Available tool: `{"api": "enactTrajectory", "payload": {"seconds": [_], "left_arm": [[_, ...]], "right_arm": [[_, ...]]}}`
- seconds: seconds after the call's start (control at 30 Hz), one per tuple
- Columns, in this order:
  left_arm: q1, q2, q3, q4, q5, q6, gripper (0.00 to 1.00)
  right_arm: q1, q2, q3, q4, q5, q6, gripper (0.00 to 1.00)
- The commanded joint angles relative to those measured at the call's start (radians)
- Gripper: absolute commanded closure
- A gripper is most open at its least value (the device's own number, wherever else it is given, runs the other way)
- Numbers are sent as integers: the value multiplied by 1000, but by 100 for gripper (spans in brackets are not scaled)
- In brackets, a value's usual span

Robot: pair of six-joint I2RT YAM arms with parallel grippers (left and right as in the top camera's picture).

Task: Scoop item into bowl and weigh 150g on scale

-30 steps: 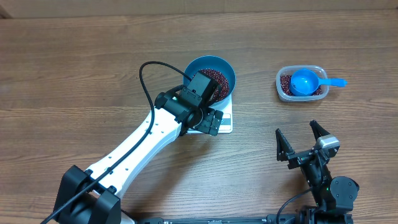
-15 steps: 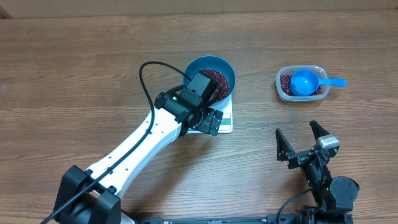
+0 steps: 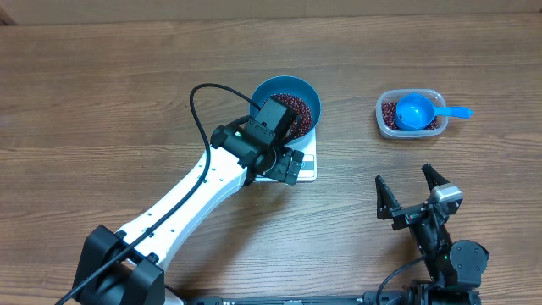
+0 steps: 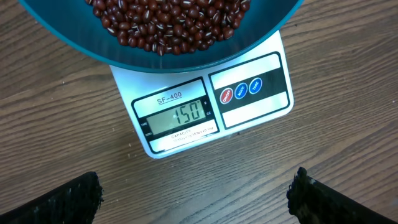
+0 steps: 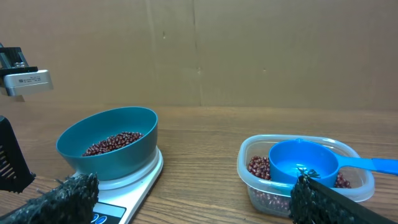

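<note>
Surface (image 3: 102, 76): brown wood-grain planks, bare across the left half and top of the overhead frame. Room: right wrist view shows a plain tan cardboard-like wall (image 5: 249, 50) behind the surface's far edge.

Bowl (image 3: 288, 91): bright blue, round, smooth, upper centre of the overhead frame, seated on the scale (image 3: 306, 165). Beans (image 3: 296, 108) inside: small, dark red-brown, glossy, some with a pale stripe; loose layer across the bottom. In the left wrist view the bowl rim overhangs the top of the white scale, and the display in the middle of the frame reads 150, with three round buttons to its right.

Clear tub (image 3: 412, 113), upper right of the overhead frame, well apart from the scale: more beans, and a small blue scoop (image 3: 417, 110) resting in it, handle pointing right over the rim.

Left gripper (image 3: 283, 157): fingers spread, empty, hovering above the scale's display edge. Right gripper (image 3: 410, 193): lower right, fingers spread, empty, well clear of the tub.
</note>
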Motion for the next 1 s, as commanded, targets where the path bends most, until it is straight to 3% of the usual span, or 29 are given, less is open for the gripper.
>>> {"api": "enactTrajectory", "payload": {"seconds": [0.0,0.33,0.53,0.73,0.97], "left_arm": [[0,-4,4,-2,-8,23,0],[-2,-2,4,-2,-8,23,0],[-1,-101,3,-3,-13,28,0],[10,-265,-2,15,-122,46,0],[100,-497,-194,340,-119,45,0]], "right_arm": [[8,-10,-10,6,0,-5,0],[8,-10,-10,6,0,-5,0],[8,-10,-10,6,0,-4,0],[8,-10,-10,6,0,-4,0],[8,-10,-10,6,0,-4,0]]}}
